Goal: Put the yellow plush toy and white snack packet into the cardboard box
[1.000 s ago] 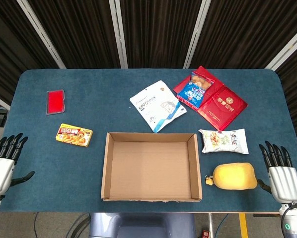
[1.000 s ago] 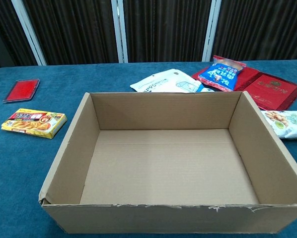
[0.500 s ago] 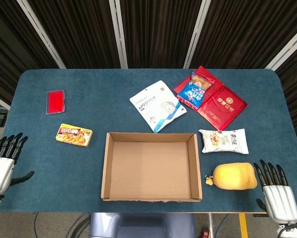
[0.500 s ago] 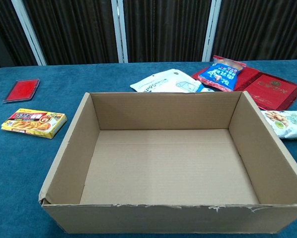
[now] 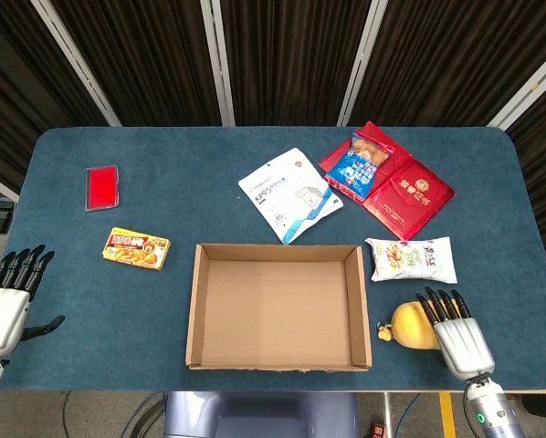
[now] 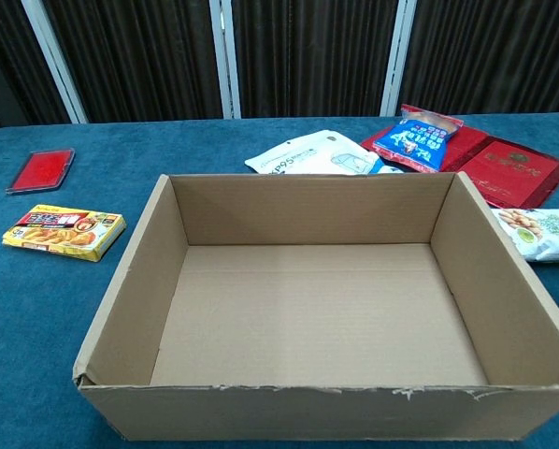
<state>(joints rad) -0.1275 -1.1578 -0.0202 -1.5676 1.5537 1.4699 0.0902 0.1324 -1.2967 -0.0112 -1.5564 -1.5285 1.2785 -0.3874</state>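
the right hand [image 5: 458, 339] hung over the near right edge of the table [image 5: 191, 164] with its fingers [image 5: 440, 306] straight and a little apart, holding nothing. its fingertips lay over the right end of the yellow plush toy [image 5: 410, 327]; whether they touched it could not be told. the rest of the toy lay just left of the hand, close to the right wall of the cardboard box [image 5: 357, 301], which stood with nothing in it. the white snack packet [image 5: 411, 259] lay flat just beyond the hand, apart from the toy. farther beyond and to the hand's left were a red folder [image 5: 408, 195] with a blue snack bag [image 5: 363, 162] on it, and a white mask packet [image 5: 288, 194]. the left hand [image 5: 5, 303] hung off the table's left edge, far from the right hand, fingers spread and holding nothing; a yellow food box [image 5: 136, 248] and a red case [image 5: 101, 187] lay beyond it and to its right.
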